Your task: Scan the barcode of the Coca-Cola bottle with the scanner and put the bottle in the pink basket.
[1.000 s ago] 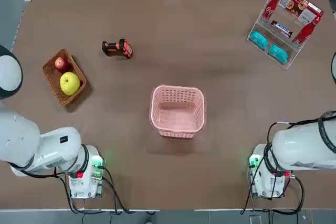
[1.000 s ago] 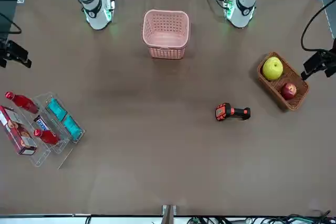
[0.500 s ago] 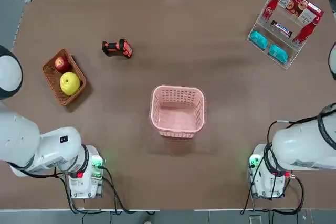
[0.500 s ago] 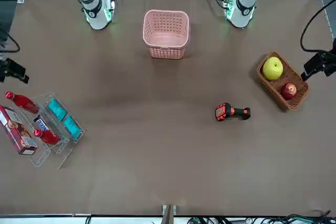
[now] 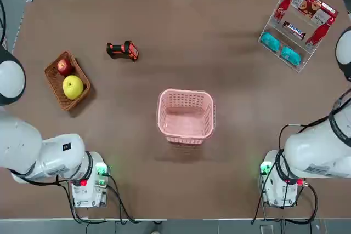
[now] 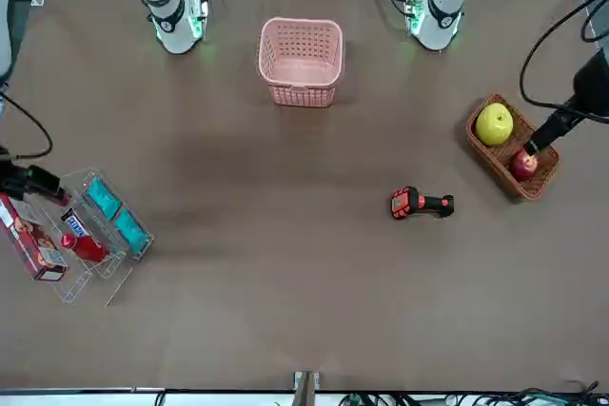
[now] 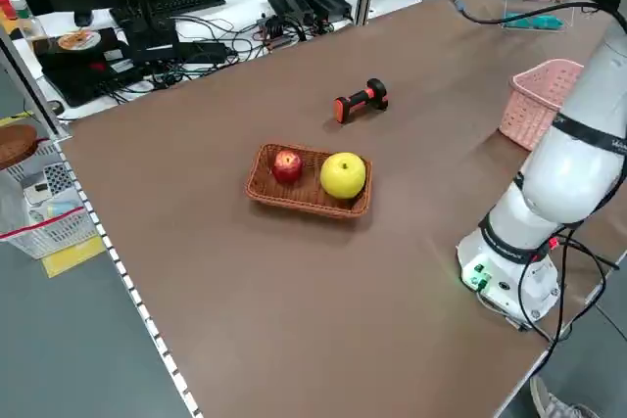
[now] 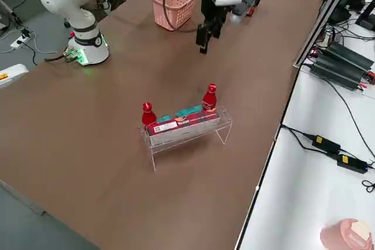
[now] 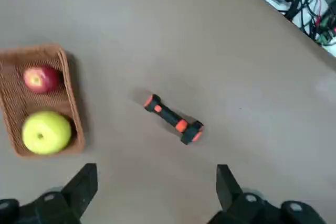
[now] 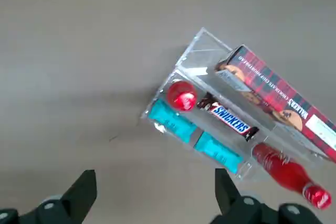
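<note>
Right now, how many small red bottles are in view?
2, both standing in the clear plastic rack: one red-capped bottle at its far end, the other at its near end. None seems hidden.

Even, bright overhead light across brown matte tabletop (image 5: pixel 164 20); no glare on it. Soft short shadows beside pale pink plastic lattice basket (image 5: pixel 186 115) and brown wicker fruit basket (image 5: pixel 66 80). Clear acrylic display rack (image 10: pixel 220 114) shows faint reflections. Wrist views slightly soft; black fingertips (image 9: pixel 84 182) blurred at frame edge.

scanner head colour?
Red-orange, on a black handle; the scanner shows best in the left wrist view.
</note>
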Controlling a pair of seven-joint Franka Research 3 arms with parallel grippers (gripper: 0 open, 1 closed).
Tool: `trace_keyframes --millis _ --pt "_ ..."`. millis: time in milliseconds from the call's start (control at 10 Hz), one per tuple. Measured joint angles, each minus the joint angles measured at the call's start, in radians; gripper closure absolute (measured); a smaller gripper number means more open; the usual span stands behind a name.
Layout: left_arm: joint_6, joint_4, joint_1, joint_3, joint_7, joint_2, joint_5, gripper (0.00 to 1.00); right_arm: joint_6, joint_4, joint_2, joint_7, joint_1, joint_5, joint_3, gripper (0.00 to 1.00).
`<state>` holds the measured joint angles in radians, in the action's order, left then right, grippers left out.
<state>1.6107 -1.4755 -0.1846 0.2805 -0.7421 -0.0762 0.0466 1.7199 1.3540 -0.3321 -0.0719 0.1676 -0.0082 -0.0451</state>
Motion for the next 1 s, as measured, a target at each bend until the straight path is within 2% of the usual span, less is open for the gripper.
trace_keyframes --millis 200,300,600,800,1000 --pt "0.023 -0.019 0.128 -0.113 -0.206 -0.041 0.043 0.0 0.045 0.001 -0.051 -0.024 0.013 0.0 0.0 0.01" --pt "0.053 -0.024 0.14 -0.127 -0.29 -0.08 0.051 0.0 0.074 0.001 -0.067 -0.046 0.016 0.0 0.0 0.02" --pt "0.216 -0.064 0.153 -0.129 -0.497 -0.201 0.053 0.0 0.113 0.002 -0.125 -0.061 0.02 0.0 0.0 0.08" --pt "0.3 -0.102 0.196 -0.13 -0.642 -0.247 0.053 0.0 0.145 0.002 -0.163 -0.062 0.021 0.0 -0.001 0.09" --pt "0.434 -0.166 0.236 -0.137 -0.802 -0.29 0.044 0.0 0.15 0.003 -0.17 -0.065 0.02 0.0 -0.002 0.12"
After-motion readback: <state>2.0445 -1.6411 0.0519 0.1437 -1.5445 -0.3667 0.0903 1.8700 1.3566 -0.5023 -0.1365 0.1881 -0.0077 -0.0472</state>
